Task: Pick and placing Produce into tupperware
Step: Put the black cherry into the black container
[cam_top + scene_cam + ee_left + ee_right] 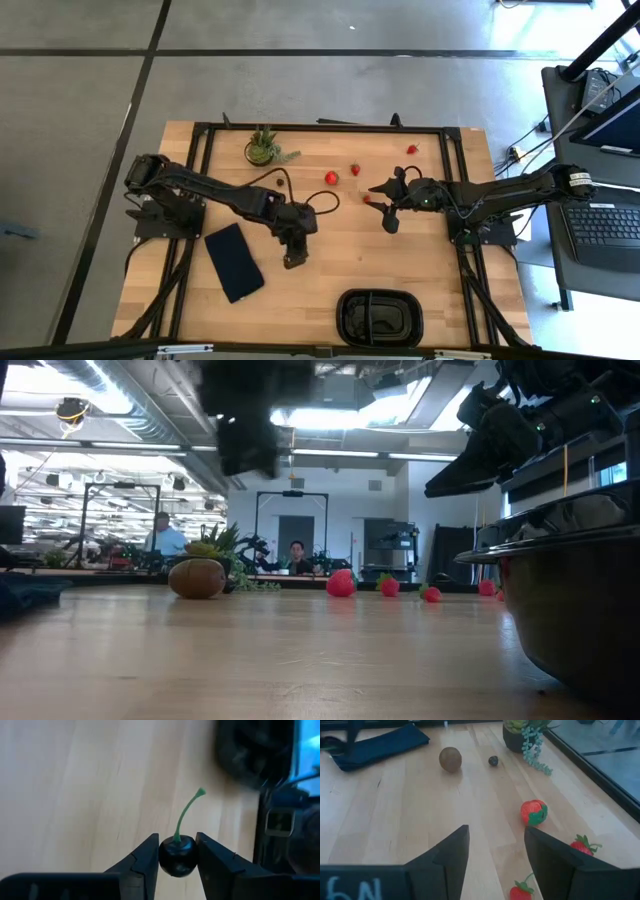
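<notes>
Wooden table [330,270] on a grey concrete floor, black frame round it, a workshop with people seated far behind in the low view. Left gripper [291,258] sits near table centre, fingers [145,857] clamped on a dark cherry [177,856] with a green stem, held clear above the wood. Black tray [380,318] is at 5 o'clock from it, on the near edge; its compartments look empty, though I can't be sure from here. Right gripper [388,222] hangs at 3 o'clock from table centre, fingers [451,852] parted with nothing between them, a strawberry [534,813] just ahead of it and two more [582,845] [521,892] nearer its fingers. On the top-down camera, strawberries [331,177] lie scattered across the far half at 12 to 1 o'clock. Kiwi [450,759] and a small dark berry [493,760] lie closer to the potted plant [262,148] at 11 o'clock. Navy slab [234,261] lies at 9 o'clock from the left gripper. Step in hand, as I read it: carry phase, first piece picked and not yet placed. Next move needs the left arm to travel toward 5 o'clock, stop over a compartment, lower, then release; the cherry is round, so it may roll if dropped high. Right arm looks set to go for the nearest strawberry.
</notes>
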Tool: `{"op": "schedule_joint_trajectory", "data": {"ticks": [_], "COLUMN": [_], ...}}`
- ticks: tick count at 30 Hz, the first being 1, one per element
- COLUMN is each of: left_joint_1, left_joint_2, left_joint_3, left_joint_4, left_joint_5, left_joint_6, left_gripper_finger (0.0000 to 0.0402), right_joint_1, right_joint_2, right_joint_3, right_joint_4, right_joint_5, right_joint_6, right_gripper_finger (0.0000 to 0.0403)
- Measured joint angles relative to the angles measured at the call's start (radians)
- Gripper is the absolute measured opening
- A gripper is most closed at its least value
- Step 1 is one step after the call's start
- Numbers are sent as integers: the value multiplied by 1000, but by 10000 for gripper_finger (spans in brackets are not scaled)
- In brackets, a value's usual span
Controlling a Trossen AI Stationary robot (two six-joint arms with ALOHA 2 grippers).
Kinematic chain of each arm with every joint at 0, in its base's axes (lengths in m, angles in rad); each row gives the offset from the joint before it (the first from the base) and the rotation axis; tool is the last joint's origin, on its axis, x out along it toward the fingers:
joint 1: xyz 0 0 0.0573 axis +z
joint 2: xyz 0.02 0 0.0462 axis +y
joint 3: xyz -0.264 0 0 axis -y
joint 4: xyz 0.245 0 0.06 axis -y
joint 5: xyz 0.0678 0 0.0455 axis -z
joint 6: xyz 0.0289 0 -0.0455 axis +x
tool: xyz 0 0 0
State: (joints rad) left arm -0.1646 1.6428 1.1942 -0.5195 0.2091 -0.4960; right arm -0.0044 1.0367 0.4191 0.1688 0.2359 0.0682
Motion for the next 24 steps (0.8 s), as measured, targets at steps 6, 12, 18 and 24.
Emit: {"op": "schedule_joint_trajectory", "data": {"ticks": [6,12,18,24], "left_joint_1": [-62,-145,-182,-182], "left_joint_2": [7,41,185,301], "left_joint_3": [0,0,2,0], "left_joint_4": [290,516,788,911], "left_joint_5": [-78,-159,-166,-165], "left_joint_6": [92,187,238,238], "left_gripper_finger": [101,102,107,100], "right_joint_1": [0,0,0,7], "right_joint_2": [0,0,0,0], "right_joint_3": [0,0,0,0], "right_joint_4": [0,-1,-12,-37], "right_joint_5": [0,-1,-1,-1], "right_joint_6": [5,7,60,87], "right_gripper_finger": [193,193,193,193]}}
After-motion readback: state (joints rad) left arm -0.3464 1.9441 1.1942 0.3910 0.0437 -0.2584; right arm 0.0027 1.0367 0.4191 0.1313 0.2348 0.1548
